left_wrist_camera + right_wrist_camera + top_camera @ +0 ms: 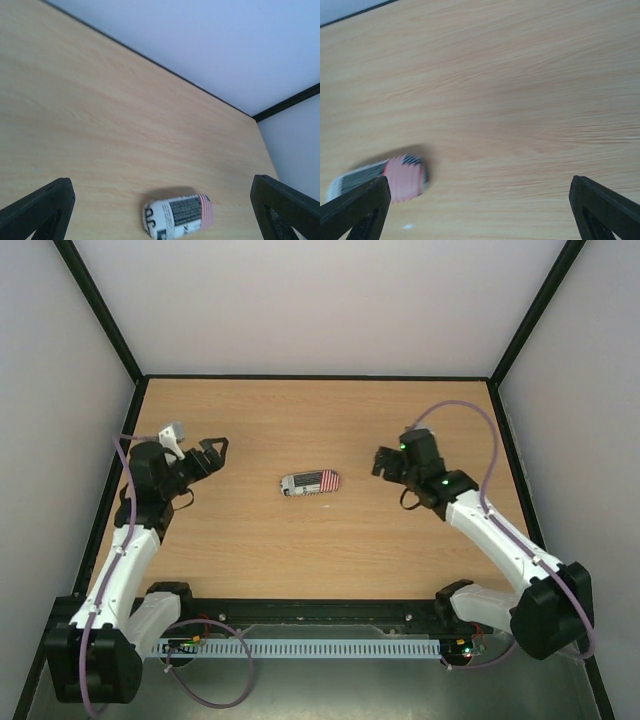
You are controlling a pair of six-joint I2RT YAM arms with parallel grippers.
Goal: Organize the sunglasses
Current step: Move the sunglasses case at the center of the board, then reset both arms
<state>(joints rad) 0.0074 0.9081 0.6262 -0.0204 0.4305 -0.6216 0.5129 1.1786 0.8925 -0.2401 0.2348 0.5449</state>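
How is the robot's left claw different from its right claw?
The left claw sits left of the case and points right; the right claw sits right of it and points left. The right claw is nearer the case than the left claw. Behind the right claw there are green lights; behind the left claw there is a white part. Both are black, wide open, empty, and not touching the case.

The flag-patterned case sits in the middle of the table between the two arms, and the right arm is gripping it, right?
Not gripping. The case does sit in the middle of the table between the two arms, but the right arm is clear of it, its jaws open and empty. The top view shows the gap.
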